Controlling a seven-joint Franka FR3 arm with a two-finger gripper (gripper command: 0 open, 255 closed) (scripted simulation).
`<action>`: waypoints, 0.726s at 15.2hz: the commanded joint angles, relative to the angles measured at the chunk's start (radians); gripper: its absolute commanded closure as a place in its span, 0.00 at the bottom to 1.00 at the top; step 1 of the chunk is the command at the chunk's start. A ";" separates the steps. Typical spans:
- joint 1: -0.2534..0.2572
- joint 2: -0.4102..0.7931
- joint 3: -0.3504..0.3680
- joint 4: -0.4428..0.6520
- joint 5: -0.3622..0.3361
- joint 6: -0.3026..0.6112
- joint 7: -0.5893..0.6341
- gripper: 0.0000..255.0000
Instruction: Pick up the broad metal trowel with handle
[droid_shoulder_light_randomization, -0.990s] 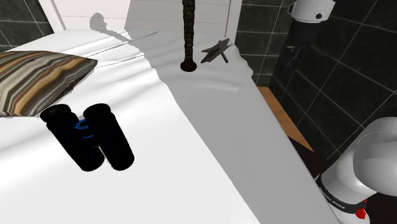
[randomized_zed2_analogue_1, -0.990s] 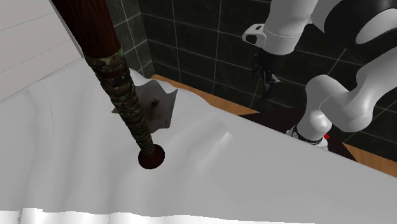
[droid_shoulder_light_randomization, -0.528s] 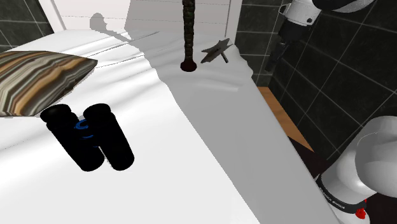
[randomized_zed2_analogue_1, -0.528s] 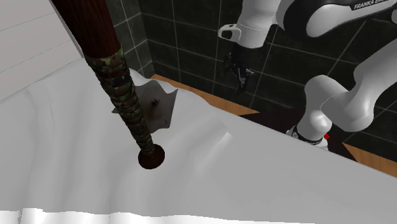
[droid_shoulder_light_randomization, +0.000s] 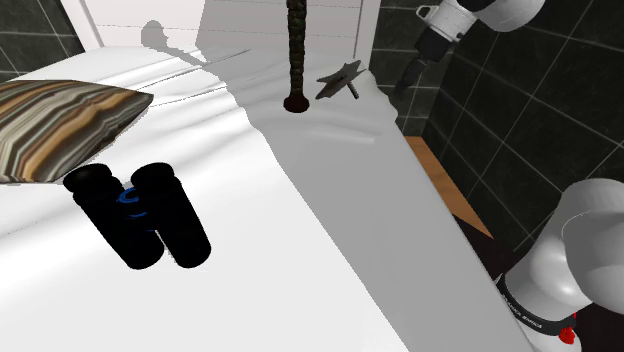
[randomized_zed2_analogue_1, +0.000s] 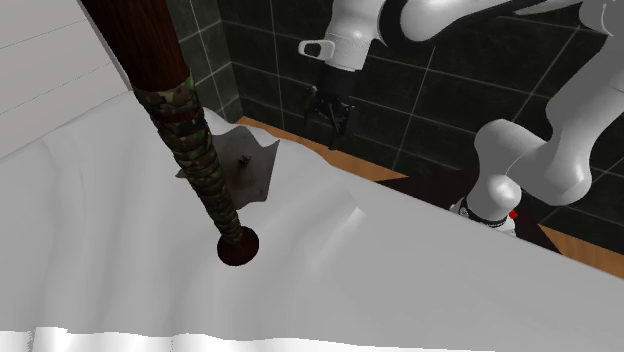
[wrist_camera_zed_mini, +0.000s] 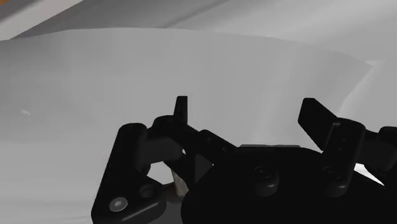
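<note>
The trowel (droid_shoulder_light_randomization: 340, 78) is a flat grey blade with a notched edge and a short handle. It lies at the far corner of the white bed (droid_shoulder_light_randomization: 330, 210), next to a bat. The second exterior view has the trowel (randomized_zed2_analogue_1: 247, 165) just behind the bat's grip. My black gripper (randomized_zed2_analogue_1: 330, 138) hangs in the air above the bed's edge, to that view's right of the trowel and apart from it. In the shoulder view the gripper (droid_shoulder_light_randomization: 402, 86) sits right of the trowel against dark tiles. Through the wrist camera the gripper (wrist_camera_zed_mini: 248, 118) is open, with white sheet beyond it.
A camouflage-wrapped bat (droid_shoulder_light_randomization: 295, 50) with a dark red knob (randomized_zed2_analogue_1: 238, 246) stands close beside the trowel. Black binoculars (droid_shoulder_light_randomization: 140, 215) and a striped pillow (droid_shoulder_light_randomization: 60, 120) lie nearer on the bed. Dark tiled walls (randomized_zed2_analogue_1: 450, 90) and a wooden floor strip (droid_shoulder_light_randomization: 450, 190) border the bed.
The arm has swung towards the trowel, leftward in both exterior views, bringing the gripper from over the floor to the bed's edge. Nothing on the bed has moved.
</note>
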 joint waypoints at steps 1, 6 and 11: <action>0.065 0.079 -0.081 0.064 0.102 0.019 -0.148 0.00; 0.194 0.310 -0.265 0.270 0.426 -0.063 -0.511 0.00; 0.147 0.578 -0.322 0.507 0.755 -0.275 -0.785 0.00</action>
